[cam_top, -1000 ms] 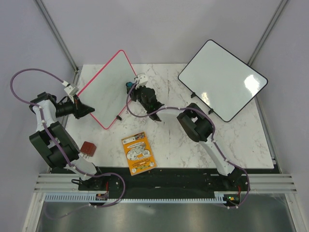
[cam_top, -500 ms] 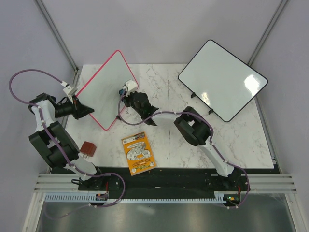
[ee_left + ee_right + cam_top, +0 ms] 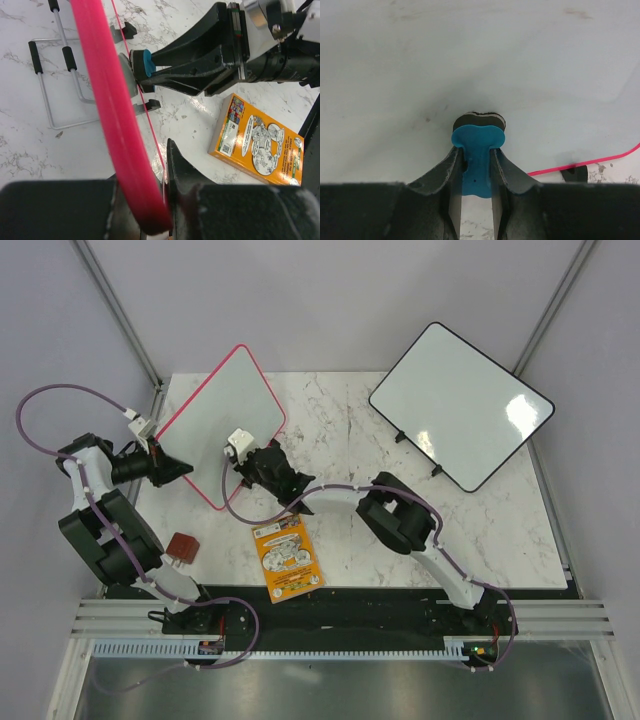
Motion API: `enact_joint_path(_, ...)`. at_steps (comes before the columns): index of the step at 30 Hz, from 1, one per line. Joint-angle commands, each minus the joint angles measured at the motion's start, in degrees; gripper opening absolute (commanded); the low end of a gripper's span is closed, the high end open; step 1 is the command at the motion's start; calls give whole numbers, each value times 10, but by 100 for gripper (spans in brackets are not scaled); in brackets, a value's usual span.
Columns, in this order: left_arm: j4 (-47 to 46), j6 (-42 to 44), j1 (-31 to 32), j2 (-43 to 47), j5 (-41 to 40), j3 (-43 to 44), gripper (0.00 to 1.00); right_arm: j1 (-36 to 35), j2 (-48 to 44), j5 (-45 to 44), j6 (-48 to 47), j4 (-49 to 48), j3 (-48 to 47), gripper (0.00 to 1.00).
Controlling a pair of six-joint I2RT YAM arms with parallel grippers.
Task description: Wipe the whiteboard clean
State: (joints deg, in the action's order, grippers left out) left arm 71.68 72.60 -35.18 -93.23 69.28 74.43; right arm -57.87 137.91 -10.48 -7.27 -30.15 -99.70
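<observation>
The pink-framed whiteboard (image 3: 220, 420) stands tilted at the table's back left. My left gripper (image 3: 183, 470) is shut on its lower left edge. In the left wrist view the pink frame (image 3: 107, 110) runs between my left gripper's (image 3: 162, 192) jaws. My right gripper (image 3: 258, 462) is shut on a blue eraser (image 3: 477, 150) and presses its dark pad against the white surface (image 3: 470, 55) near the board's lower right edge. The eraser (image 3: 145, 62) and the right gripper (image 3: 155, 75) also show in the left wrist view. No writing shows on the board.
A larger black-framed whiteboard (image 3: 460, 405) stands at the back right. An orange box (image 3: 288, 557) lies near the front middle, and a small red-brown block (image 3: 183, 545) lies front left. A wire stand (image 3: 55, 85) sits behind the pink board.
My right gripper has slid the eraser from the board's right corner leftward and toward me along the lower edge. The left gripper has kept its hold; the board shifted slightly.
</observation>
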Motion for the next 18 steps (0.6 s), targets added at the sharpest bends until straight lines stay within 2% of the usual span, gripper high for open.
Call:
enact_joint_path(1,80,37,35,-5,24,2,2,-76,15,171,-27,74,-17,0)
enact_joint_path(7,81,39,35,-5,22,-3,2,-91,10,167,-50,70,-12,0)
enact_joint_path(11,80,40,35,-3,19,-3,2,-88,11,114,-42,57,-15,0)
enact_joint_path(15,81,40,35,-4,19,-3,2,-57,7,97,21,45,-24,0)
enact_joint_path(18,80,40,35,-4,18,-3,2,-4,-3,104,72,31,-18,0)
